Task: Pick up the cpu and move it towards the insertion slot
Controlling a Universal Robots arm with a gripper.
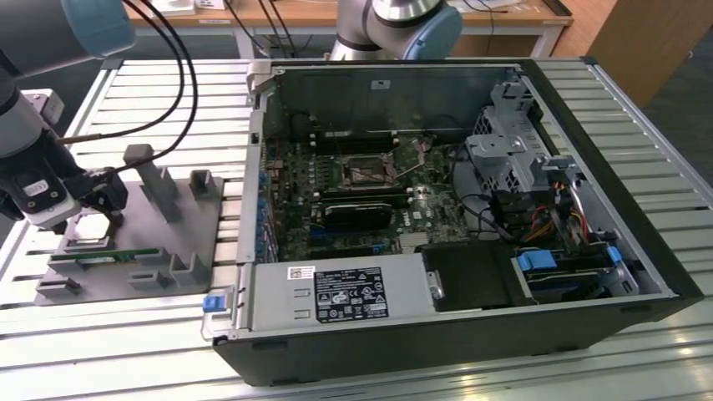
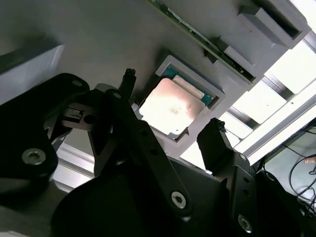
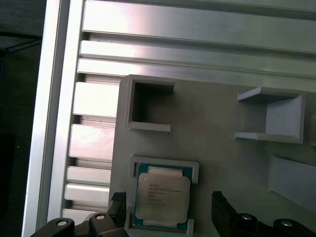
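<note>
At the exterior view's left, on the slatted metal desk point(image 1: 167, 109), a grey plastic tray point(image 1: 184, 238) is seen, and the arm point(image 1: 28, 142) hangs over the tray's left part

Jaws: apart. One black fingertip point(image 3: 117, 210) is placed on either side of the cpu point(image 3: 163, 197), with a gap at each side. No contact with the chip can be made out in either wrist view

cpu: noted lying flat in a square recess of the tray, silver-grey face up, with a green border showing round the metal. It is not lifted. The same is recorded in the second wrist view, where the cpu point(image 2: 172, 104) is seated in its recess and flanked by the two fingertips

A long thin green memory stick point(image 1: 98, 257) is laid along the near part of the tray. Box-shaped holders point(image 3: 269, 116) are moulded into the tray beyond the recess

An open computer case point(image 1: 468, 276) is laid on its side on the desk, just beside the tray on the exterior view's right. The insertion slot point(image 1: 366, 173) is seen on the motherboard point(image 1: 435, 209) inside it: square, silver frame, dark centre. It is well apart from the cpu, with the case wall between them. A long black card point(image 1: 356, 215) is mounted just near of the slot

The base of a second arm point(image 1: 396, 25) is seen at the far edge, behind the case
</note>
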